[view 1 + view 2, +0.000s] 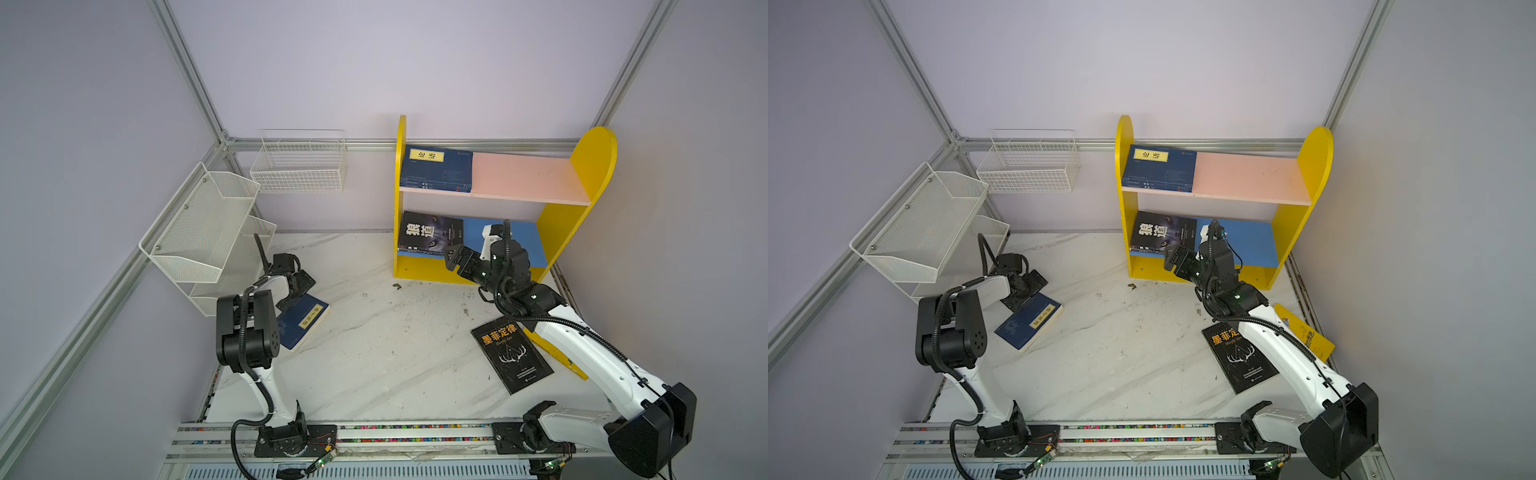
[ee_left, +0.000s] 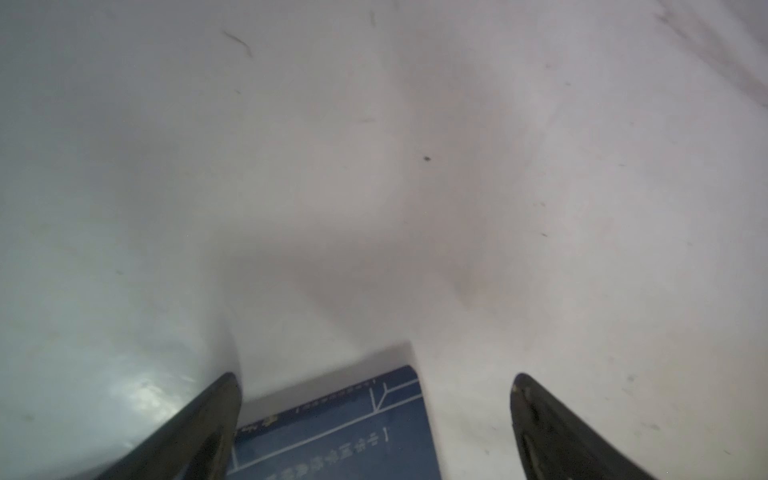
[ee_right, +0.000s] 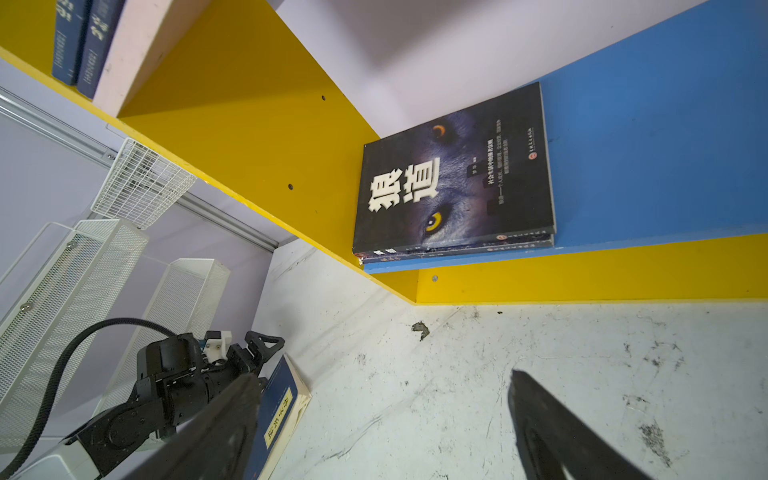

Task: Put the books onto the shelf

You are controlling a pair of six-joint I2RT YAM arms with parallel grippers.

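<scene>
Shelved: navy books point(image 1: 436, 168) lie flat at the left end of the upper pink board point(image 1: 528, 178) of the shelf point(image 1: 590, 166). The wolf-cover book point(image 1: 430, 232) lies on another book on the blue lower board point(image 3: 665, 145).
Stack count: probably two per board, though the spines are small.
Left to do: three books on the table point(image 1: 395, 353): a navy book point(image 1: 305, 322), a black antler book point(image 1: 511, 357), and a yellow book point(image 1: 1308, 338) partly under the right arm.
Left gripper point(image 2: 374, 376): jaws wide apart, astride the navy book's corner, nothing gripped.
Right gripper point(image 3: 384, 376): jaws spread and empty, before the lower tier.
Progress: roughly past halfway.
Surface: white marbled top, scuffed and dirt-flecked.
Room: lilac walls, aluminium framing, a mesh rack point(image 1: 208, 232) and a wire basket point(image 1: 299, 166), both empty.
</scene>
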